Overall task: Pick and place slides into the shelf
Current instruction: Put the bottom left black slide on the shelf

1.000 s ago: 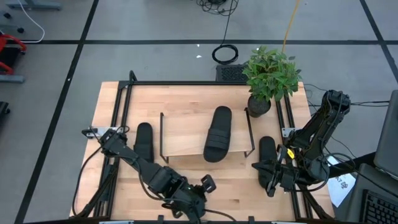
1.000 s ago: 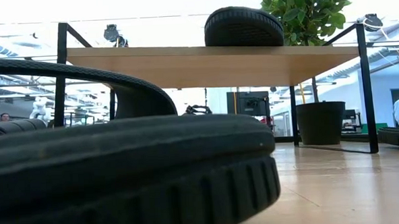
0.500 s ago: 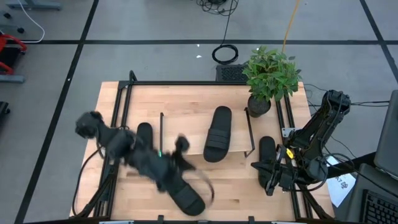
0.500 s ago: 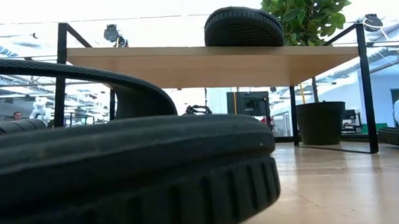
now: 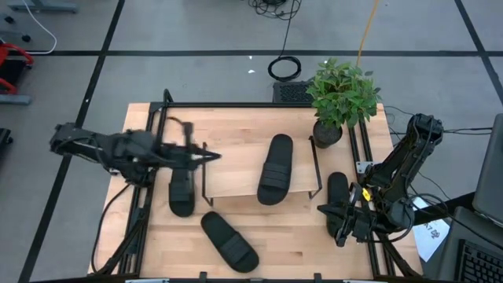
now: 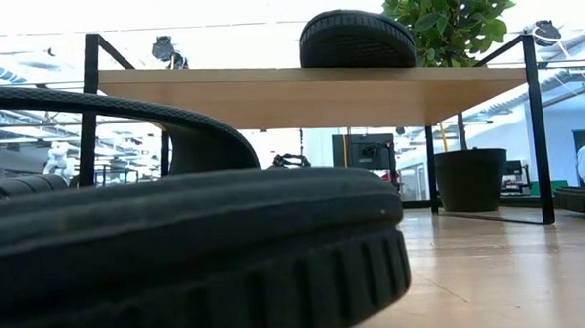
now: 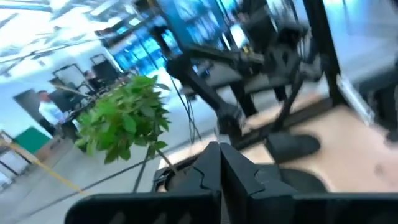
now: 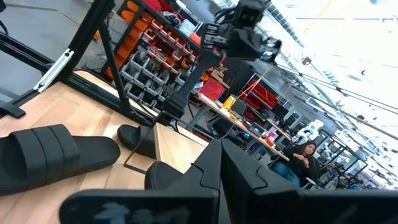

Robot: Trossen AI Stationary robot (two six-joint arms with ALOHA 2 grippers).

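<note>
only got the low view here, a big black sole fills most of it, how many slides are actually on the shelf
Observer: Just one slide on the shelf, lying on the shelf's top board.
Operator: where are the others
Observer: One slide left of the shelf, one slide at the table's near edge, and one slide right of the shelf.
Operator: is either tool holding one
Observer: No. The left tool is shut and empty, above the shelf's left edge.
Operator: and the right
Observer: The right tool is shut too, waiting beside the slide on the right.
</note>
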